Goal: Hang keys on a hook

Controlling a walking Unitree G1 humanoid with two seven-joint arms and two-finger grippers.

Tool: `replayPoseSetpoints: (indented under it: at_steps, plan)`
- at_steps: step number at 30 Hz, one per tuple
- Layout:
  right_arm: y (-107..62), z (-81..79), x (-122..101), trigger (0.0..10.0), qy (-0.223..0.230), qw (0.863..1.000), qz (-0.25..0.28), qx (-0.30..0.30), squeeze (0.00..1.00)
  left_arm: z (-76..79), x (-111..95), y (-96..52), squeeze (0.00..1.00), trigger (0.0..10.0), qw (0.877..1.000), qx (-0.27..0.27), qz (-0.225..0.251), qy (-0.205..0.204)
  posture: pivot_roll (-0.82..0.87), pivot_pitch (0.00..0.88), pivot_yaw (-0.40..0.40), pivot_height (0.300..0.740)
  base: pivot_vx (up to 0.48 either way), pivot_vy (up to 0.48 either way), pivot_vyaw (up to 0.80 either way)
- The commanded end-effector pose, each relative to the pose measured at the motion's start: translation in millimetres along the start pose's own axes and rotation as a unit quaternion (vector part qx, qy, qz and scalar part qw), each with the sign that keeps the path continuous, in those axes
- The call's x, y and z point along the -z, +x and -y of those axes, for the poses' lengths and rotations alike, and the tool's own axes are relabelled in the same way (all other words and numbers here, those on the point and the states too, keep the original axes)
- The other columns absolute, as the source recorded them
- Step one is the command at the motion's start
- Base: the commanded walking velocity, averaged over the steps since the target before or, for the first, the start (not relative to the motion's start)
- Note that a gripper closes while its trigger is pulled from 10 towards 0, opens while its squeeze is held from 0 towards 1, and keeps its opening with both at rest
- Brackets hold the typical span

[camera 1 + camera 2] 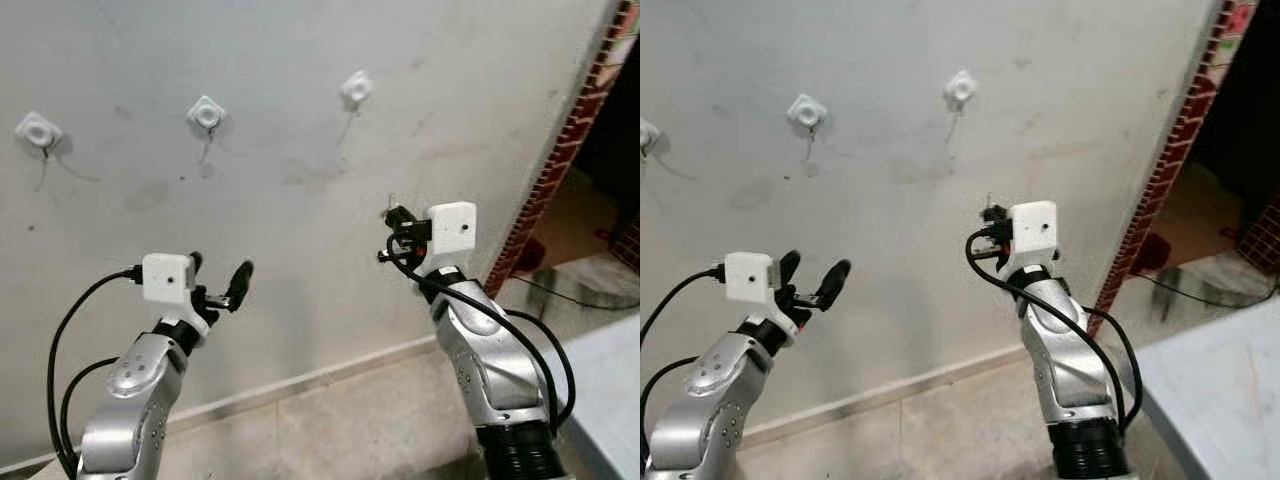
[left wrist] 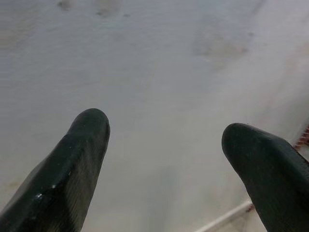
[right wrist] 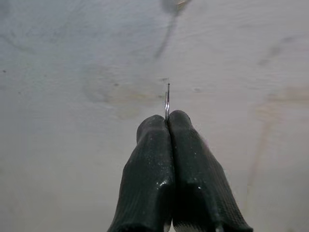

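Three white hooks are fixed in a row on the pale wall: the left hook (image 1: 38, 130), the middle hook (image 1: 206, 113) and the right hook (image 1: 356, 90). My right gripper (image 1: 394, 216) is raised toward the wall, below and slightly right of the right hook. In the right wrist view its fingers (image 3: 167, 123) are shut on the keys (image 3: 167, 99), of which a thin metal edge sticks out past the tips. My left gripper (image 1: 218, 272) is held lower, below the middle hook, open and with nothing in it (image 2: 166, 140).
A red brick wall edge (image 1: 570, 130) borders a dark doorway on the right. A grey tabletop (image 1: 1230, 380) lies at the lower right beside my right arm. Tiled floor (image 1: 370, 420) meets the wall at a pale skirting below.
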State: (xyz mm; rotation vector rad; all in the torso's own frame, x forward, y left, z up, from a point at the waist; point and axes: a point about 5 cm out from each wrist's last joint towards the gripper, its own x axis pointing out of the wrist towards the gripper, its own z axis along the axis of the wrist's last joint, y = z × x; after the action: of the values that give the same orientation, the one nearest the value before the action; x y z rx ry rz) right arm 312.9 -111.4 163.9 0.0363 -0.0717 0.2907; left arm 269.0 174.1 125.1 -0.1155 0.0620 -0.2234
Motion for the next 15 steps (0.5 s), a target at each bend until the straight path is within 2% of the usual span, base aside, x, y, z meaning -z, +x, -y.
replayPoseSetpoints:
  at_steps: [1, 13, 15]
  plan:
    - [3.5, -7.7, -4.1, 10.0, -0.001, 1.0, 0.009, -0.014, 0.0, -4.9, -1.7, -2.5, 0.0, 10.0, 1.0, -0.006, 0.002, 0.012, 0.07, 0.0, 0.027, 0.74, 0.0, 0.0, 0.0]
    - [2.2, -8.1, -3.4, 10.0, -0.001, 1.0, 0.008, -0.013, 0.0, -3.8, -1.6, -3.3, 0.0, 10.0, 1.0, -0.003, 0.001, 0.011, 0.07, 0.0, 0.028, 0.74, 0.0, 0.0, 0.0]
    - [2.4, -8.3, -3.5, 10.0, -0.001, 1.0, 0.008, -0.013, 0.0, -3.9, -1.7, -3.4, 0.0, 10.0, 1.0, -0.002, 0.001, 0.011, 0.06, 0.0, 0.029, 0.74, 0.0, 0.0, 0.43]
